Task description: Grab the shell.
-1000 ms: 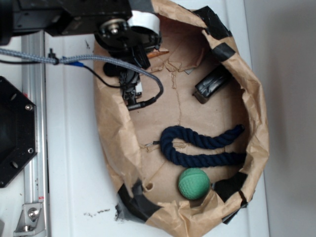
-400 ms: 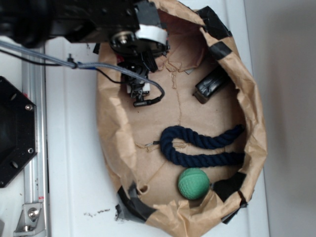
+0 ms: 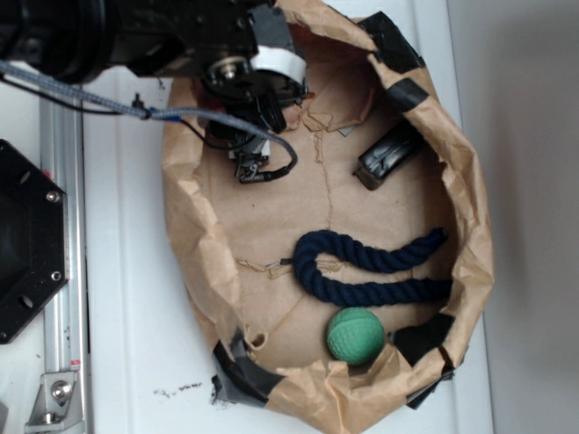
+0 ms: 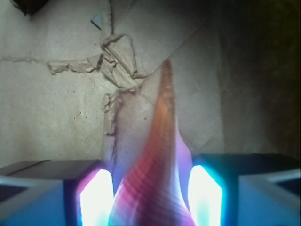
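Under the arm, a brown paper bag [image 3: 204, 244] with taped corners spreads wide; well off from the gripper [image 4: 150, 195] lie a dark blue rope [image 3: 362, 267] and a green ball [image 3: 355, 334]. Between the two glowing fingers [image 4: 96, 197] sits the shell [image 4: 157, 174], its long axis running straight ahead, tail pointing away. Jaws look narrow, close against both flanks; whether they actually press it, I can't tell.
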